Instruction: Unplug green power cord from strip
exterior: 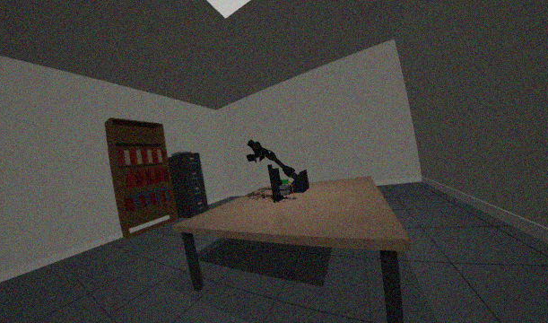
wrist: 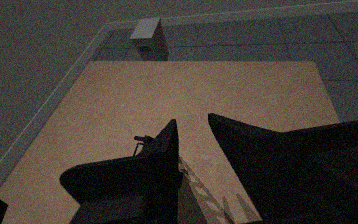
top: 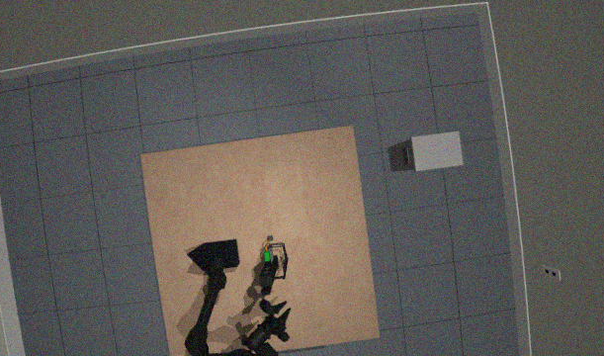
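Observation:
A small green plug [top: 267, 256] [exterior: 284, 182] is at one end of the black power strip [top: 268, 271] [exterior: 274, 184]; the frames are too dark and coarse to tell how far it is seated. The strip looks upright in the exterior view. A thin dark loop [top: 286, 259], which may be cord, lies beside it. A short orange piece [top: 268, 244] is next to the plug. My gripper [top: 288, 306] [wrist: 192, 120] is partly open, with nothing between its fingers. It hangs high above the table, apart from the plug and strip. The wrist view does not show the green plug.
The wooden table [top: 222, 188] [exterior: 341, 220] [wrist: 130, 95] bears the strip and my arm's base [top: 217, 254] [exterior: 301, 181], which is left of the strip in the top view. A white box [top: 437, 150] [wrist: 147, 30] stands beyond the table. A bookshelf [exterior: 139, 168] and dark cabinet [exterior: 187, 184] stand by the wall.

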### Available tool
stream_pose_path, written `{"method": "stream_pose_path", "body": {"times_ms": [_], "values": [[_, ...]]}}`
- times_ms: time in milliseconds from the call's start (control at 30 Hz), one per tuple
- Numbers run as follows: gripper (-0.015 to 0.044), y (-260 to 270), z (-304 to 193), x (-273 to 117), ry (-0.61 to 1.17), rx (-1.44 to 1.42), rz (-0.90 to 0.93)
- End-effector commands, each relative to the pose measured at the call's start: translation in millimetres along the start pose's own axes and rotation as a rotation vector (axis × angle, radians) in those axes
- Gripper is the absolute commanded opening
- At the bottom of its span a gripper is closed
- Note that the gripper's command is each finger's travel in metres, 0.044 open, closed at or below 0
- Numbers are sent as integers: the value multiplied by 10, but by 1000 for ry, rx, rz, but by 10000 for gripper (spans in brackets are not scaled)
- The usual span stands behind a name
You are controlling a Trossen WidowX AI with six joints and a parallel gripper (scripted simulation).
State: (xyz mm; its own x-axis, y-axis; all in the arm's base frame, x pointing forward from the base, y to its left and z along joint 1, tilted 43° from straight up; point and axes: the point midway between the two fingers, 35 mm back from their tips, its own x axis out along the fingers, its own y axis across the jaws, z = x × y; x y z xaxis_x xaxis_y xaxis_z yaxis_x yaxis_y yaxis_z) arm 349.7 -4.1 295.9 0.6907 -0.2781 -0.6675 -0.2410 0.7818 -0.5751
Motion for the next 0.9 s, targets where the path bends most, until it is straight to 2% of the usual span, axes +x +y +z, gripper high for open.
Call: {"method": "stream_pose_path", "body": {"times_ms": [0, 333, 600, 867], "values": [[160, 513, -87, 393, 131, -189, 104], [160, 1452, -575, 876, 417, -665, 266], [160, 2152, -1378, 1174, 774, -1147, 451], [160, 2198, -1445, 1187, 803, -1188, 466]]}}
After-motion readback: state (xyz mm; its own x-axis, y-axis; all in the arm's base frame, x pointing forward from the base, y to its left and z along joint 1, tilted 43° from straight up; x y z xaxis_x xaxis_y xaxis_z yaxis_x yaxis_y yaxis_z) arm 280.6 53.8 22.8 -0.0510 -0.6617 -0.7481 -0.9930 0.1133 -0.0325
